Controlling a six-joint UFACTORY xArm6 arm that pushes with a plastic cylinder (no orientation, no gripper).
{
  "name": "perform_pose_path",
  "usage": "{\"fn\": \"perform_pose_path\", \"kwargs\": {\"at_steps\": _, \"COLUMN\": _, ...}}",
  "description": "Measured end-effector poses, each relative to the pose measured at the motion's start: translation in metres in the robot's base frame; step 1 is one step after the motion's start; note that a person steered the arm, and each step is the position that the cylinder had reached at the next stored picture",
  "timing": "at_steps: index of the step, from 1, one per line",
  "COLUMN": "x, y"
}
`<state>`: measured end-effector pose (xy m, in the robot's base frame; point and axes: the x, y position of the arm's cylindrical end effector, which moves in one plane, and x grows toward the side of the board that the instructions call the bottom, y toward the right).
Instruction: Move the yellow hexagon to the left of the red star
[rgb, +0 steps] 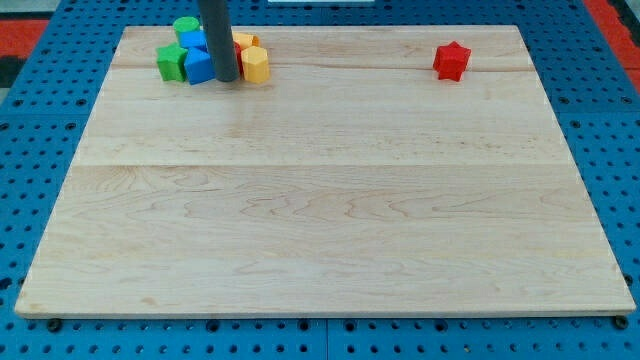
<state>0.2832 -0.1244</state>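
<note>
The yellow hexagon lies at the view's top left, at the right edge of a tight cluster of blocks. The red star sits alone at the view's top right, far to the right of the hexagon. My rod comes down from the top edge and my tip rests on the board just left of the yellow hexagon, between it and a blue block. The rod hides part of the cluster behind it.
The cluster also holds a green block at its left, another green block at the top, a second blue block, a sliver of red and another yellow block. The wooden board lies on a blue pegboard.
</note>
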Motion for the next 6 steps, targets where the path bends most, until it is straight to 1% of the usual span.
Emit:
{"fn": "perform_pose_path", "kwargs": {"at_steps": 1, "x": -0.012, "y": 0.034}}
{"fn": "perform_pose_path", "kwargs": {"at_steps": 2, "x": 0.002, "y": 0.085}}
{"fn": "perform_pose_path", "kwargs": {"at_steps": 3, "x": -0.008, "y": 0.076}}
{"fn": "perform_pose_path", "kwargs": {"at_steps": 4, "x": -0.031, "y": 0.063}}
{"fn": "perform_pose_path", "kwargs": {"at_steps": 5, "x": -0.030, "y": 0.140}}
{"fn": "perform_pose_path", "kwargs": {"at_steps": 6, "x": -0.018, "y": 0.168}}
